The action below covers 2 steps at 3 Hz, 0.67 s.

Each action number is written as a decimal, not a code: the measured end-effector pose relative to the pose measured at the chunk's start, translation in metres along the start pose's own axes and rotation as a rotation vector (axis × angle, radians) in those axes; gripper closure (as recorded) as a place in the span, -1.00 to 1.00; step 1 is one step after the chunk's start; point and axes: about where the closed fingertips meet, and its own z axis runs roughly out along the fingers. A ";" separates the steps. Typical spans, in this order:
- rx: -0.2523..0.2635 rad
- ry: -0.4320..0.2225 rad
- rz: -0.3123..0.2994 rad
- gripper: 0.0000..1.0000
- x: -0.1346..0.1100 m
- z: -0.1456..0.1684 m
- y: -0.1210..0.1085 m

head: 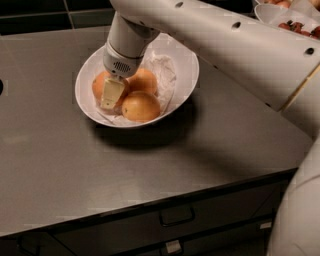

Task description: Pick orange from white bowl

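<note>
The white bowl [185,70] sits on the grey counter, lined with crumpled white paper [162,70]. Three oranges lie in it: one at the left [100,82], one at the back middle [144,80], one at the front [141,106]. My gripper [112,95] reaches down into the bowl from the white arm. Its pale finger lies against the left orange, partly covering it. The other finger is hidden behind the wrist.
A deeper white bowl [270,12] with small red fruits stands at the back right. The counter's front edge runs above dark drawers with handles [176,216]. My arm's white body [300,215] fills the right side.
</note>
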 end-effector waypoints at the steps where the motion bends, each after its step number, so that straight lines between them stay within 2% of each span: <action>1: 0.048 0.026 0.005 1.00 -0.004 -0.016 0.002; 2: 0.101 0.047 -0.002 1.00 -0.010 -0.035 0.002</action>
